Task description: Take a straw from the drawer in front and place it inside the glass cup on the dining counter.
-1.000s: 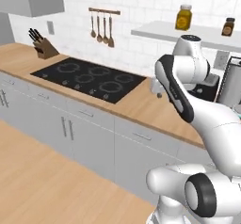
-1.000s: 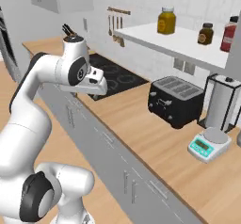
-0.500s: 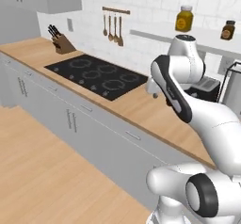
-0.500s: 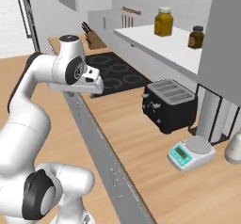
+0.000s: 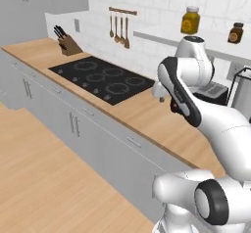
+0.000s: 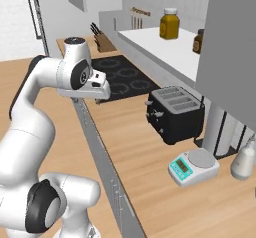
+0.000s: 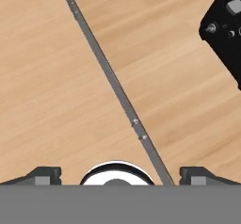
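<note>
Hovering over the wall counter (image 6: 135, 147), the gripper (image 7: 115, 173) hangs spread wide, grasping nothing. Straw's presumably inside a closed drawer (image 5: 133, 142) below. Risk: base misaligned, fingers missing that slim handle.

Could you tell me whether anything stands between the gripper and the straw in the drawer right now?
Yes: the straw lies out of sight and the drawers under the wall counter are all shut, so a closed front bars the way. The open gripper hangs over the counter edge, holding nothing.
</note>
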